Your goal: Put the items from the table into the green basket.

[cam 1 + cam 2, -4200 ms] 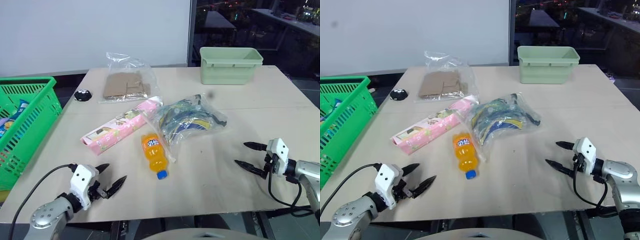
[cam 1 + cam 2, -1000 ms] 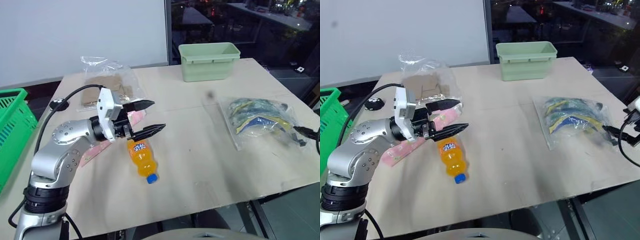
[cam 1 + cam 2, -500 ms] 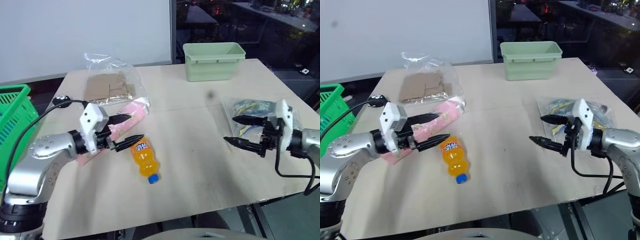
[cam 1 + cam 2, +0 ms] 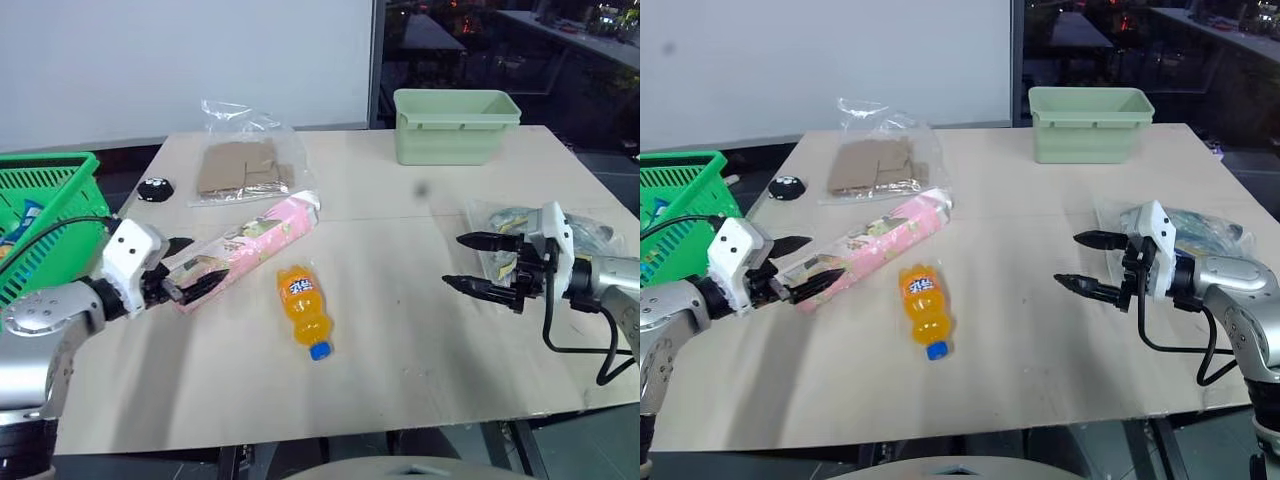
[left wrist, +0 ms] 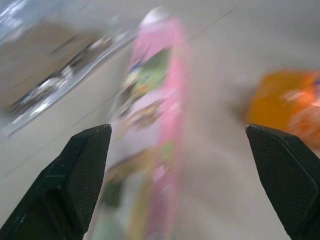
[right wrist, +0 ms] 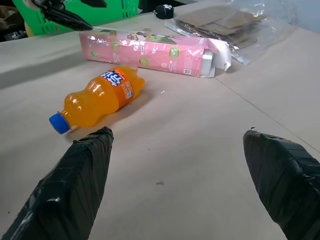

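Currently left gripper (image 4: 188, 268) has jaws wide, straddling the near end of the long pink packet (image 4: 245, 247) on the table (image 4: 400, 330), not closed on it. Right gripper (image 4: 478, 264) jaws wide, empty, just beside the blue-yellow bag (image 4: 590, 228). Orange bottle (image 4: 303, 309) lies mid-table; brown bag (image 4: 240, 167) farther back. Green basket (image 4: 45, 225) off the table's left edge.
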Action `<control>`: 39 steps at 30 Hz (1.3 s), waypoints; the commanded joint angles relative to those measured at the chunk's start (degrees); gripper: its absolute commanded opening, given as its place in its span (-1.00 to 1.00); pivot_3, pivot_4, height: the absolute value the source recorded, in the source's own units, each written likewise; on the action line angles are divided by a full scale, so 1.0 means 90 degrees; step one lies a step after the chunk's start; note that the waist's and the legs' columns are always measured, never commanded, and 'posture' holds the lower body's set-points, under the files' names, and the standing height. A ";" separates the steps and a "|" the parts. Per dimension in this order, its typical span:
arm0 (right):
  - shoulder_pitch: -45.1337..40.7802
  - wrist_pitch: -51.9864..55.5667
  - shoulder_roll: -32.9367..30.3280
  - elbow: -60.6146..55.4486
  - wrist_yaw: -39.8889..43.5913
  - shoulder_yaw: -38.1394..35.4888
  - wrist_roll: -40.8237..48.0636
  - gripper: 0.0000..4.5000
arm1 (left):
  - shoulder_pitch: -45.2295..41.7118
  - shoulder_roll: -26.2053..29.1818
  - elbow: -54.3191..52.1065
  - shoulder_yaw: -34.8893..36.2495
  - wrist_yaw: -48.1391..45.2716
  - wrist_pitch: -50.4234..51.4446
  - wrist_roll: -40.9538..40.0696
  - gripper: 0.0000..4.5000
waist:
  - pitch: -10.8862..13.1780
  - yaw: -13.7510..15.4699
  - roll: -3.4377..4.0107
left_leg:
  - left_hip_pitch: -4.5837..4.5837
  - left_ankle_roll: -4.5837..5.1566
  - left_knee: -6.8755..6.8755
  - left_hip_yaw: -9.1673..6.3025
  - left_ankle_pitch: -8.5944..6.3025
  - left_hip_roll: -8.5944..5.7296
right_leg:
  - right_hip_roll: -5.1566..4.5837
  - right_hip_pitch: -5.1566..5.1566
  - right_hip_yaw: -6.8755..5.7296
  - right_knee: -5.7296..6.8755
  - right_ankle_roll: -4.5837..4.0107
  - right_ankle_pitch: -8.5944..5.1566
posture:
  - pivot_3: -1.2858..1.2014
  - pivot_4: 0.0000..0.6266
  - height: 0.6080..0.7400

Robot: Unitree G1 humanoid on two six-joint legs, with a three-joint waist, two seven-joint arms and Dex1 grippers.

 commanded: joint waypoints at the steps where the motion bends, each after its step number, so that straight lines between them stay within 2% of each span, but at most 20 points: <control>1: -0.0209 -0.0143 0.0044 -0.0148 -0.0076 -0.0020 0.0067 0.95 | -0.0441 0.0110 0.0746 -0.0216 0.0059 -0.0426 0.0438 1.00 | 0.0000 0.0032 0.0000 | 0.0000 0.0000 0.0000 0.0000 0.0000 0.0000 | 0.0001 0.0000 0.0000 0.0001 0.0000 0.0000 | 0.04 -1.00 1.00; 10: -0.0286 -0.0103 0.0106 -0.0211 -0.0269 -0.0057 0.0166 0.95 | -0.1286 0.0278 0.2084 -0.1110 -0.0855 -0.0791 0.0866 1.00 | -0.0003 0.0028 -0.0005 | -0.0006 0.0000 0.0002 0.0008 0.0000 0.0000 | -0.0003 -0.0004 0.0001 0.0000 -0.0012 0.0008 | 0.01 -1.00 1.00; 17: -0.0276 -0.0039 0.0055 -0.0284 -0.0363 -0.0098 0.0296 0.95 | -0.1784 0.0330 0.2907 -0.1587 -0.0906 -0.0810 0.1395 1.00 | -0.0003 0.0004 -0.0005 | -0.0005 0.0000 -0.0001 0.0006 0.0000 0.0001 | 0.0001 -0.0006 0.0001 0.0004 -0.0006 0.0007 | -0.01 -1.00 1.00; 20: -0.0259 0.0005 0.0020 -0.0316 -0.0389 -0.0137 0.0353 1.00 | -0.1873 0.0316 0.3024 -0.1716 -0.0953 -0.0893 0.1514 0.66 | -0.0005 0.0003 -0.0007 | -0.0006 0.0000 0.0000 0.0007 0.0000 0.0001 | 0.0001 -0.0006 0.0001 0.0004 -0.0005 0.0006 | -0.01 -1.00 1.00; 21: -0.0255 0.0015 0.0008 -0.0322 -0.0389 -0.0146 0.0372 1.00 | -0.1888 0.0311 0.3038 -0.1737 -0.0967 -0.0918 0.1536 0.42 | -0.0004 0.0002 -0.0007 | -0.0005 0.0000 0.0001 0.0007 0.0000 0.0001 | 0.0001 -0.0006 0.0001 0.0005 -0.0005 0.0006 | -0.01 -1.00 1.00; 25: -0.0268 0.0040 -0.0038 -0.0312 -0.0399 -0.0141 0.0419 1.00 | -0.1957 0.0265 0.3097 -0.1787 -0.0997 -0.0992 0.1566 -0.34 | -0.0004 0.0001 -0.0006 | -0.0004 0.0000 0.0001 0.0006 0.0000 0.0002 | 0.0001 -0.0006 0.0001 0.0008 -0.0005 0.0005 | -0.01 -1.00 1.00; 28: -0.0277 0.0051 -0.0053 -0.0307 -0.0398 -0.0134 0.0439 1.00 | -0.1957 0.0242 0.3130 -0.1792 -0.0952 -0.1118 0.1601 -0.66 | -0.0005 -0.0001 -0.0005 | -0.0003 0.0000 0.0001 0.0006 0.0000 0.0002 | 0.0001 -0.0005 0.0001 0.0008 -0.0005 0.0006 | -0.01 -1.00 1.00; 29: -0.0280 0.0054 -0.0058 -0.0307 -0.0398 -0.0130 0.0446 1.00 | -0.1958 0.0196 0.3128 -0.1724 -0.0912 -0.1139 0.1544 -0.71 | -0.0005 -0.0001 -0.0005 | -0.0003 0.0000 0.0002 0.0007 0.0000 0.0002 | 0.0001 -0.0005 0.0001 0.0008 -0.0005 0.0006 | -0.01 -1.00 1.00; 35: -0.0480 0.0029 -0.0067 -0.0258 -0.0386 -0.0087 0.0481 1.00 | -0.2144 -0.0084 0.2951 -0.1151 -0.0254 -0.1421 0.1310 -0.71 | -0.0004 0.0015 -0.0007 | -0.0006 0.0001 0.0007 0.0005 0.0000 0.0002 | 0.0001 -0.0005 0.0001 0.0011 0.0012 0.0018 | 0.00 -1.00 1.00; 39: -0.1023 0.0095 0.0146 -0.0177 -0.0471 -0.0021 0.0678 1.00 | -0.2600 -0.0017 0.2660 -0.0738 0.0388 -0.1270 0.1298 -0.71 | 0.0003 0.0015 -0.0026 | -0.0012 0.0001 0.0011 0.0004 0.0000 0.0002 | 0.0002 -0.0009 0.0001 0.0012 0.0012 0.0022 | 0.03 -1.00 1.00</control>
